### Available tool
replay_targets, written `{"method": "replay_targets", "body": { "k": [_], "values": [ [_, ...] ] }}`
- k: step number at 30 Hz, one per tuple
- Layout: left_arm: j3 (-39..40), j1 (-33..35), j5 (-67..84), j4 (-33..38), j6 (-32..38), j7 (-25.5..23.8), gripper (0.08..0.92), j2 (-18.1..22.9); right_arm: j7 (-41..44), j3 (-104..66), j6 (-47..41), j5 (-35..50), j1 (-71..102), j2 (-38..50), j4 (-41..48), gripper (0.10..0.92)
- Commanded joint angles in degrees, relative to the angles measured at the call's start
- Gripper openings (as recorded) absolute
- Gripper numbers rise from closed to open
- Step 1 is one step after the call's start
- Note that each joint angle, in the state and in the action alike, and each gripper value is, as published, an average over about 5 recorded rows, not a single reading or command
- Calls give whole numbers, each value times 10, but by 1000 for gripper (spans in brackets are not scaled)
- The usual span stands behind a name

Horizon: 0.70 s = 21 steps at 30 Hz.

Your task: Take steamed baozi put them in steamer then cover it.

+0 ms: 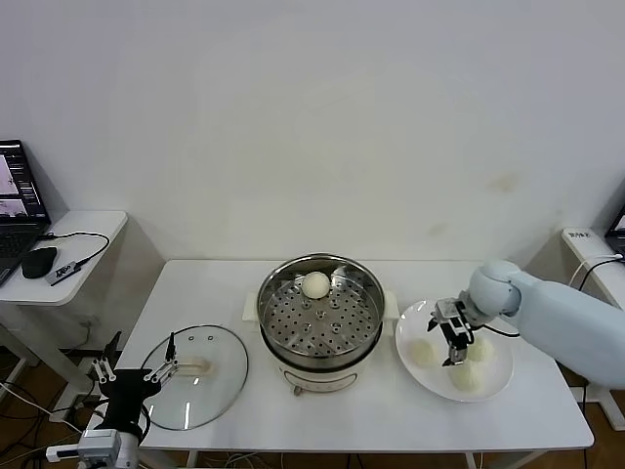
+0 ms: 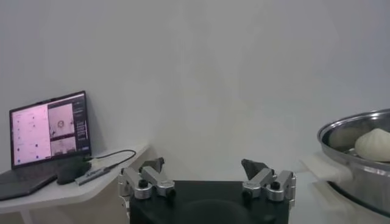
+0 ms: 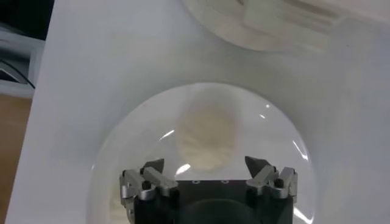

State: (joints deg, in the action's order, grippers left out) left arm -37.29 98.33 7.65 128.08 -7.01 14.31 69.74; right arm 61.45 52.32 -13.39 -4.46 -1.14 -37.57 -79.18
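Observation:
The steel steamer stands mid-table with one cream-white baozi on its perforated tray, at the back. Three more baozi lie on the white plate to its right. My right gripper is open and empty, pointing down just above the plate among the buns. In the right wrist view one baozi lies just ahead of the open right gripper. The glass cover lies flat on the table left of the steamer. My left gripper is open and empty, raised by the table's front-left corner, next to the cover.
A side table at the left holds a laptop, a mouse and cables. Another small table stands at the right. The left wrist view shows the laptop and the steamer's rim with its bun.

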Motion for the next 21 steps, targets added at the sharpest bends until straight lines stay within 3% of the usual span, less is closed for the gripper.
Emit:
{"method": "replay_targets", "body": {
  "k": [1, 15, 21],
  "values": [
    [0, -1, 0, -3, 0, 0, 823, 0, -3, -3, 1, -10, 14, -28, 21, 823],
    [0, -2, 1, -7, 1, 0, 823, 1, -12, -4, -4, -31, 25, -57, 48, 812],
    [2, -1, 0, -6, 2, 0, 823, 3, -15, -6, -9, -35, 31, -55, 49, 708]
  ]
}}
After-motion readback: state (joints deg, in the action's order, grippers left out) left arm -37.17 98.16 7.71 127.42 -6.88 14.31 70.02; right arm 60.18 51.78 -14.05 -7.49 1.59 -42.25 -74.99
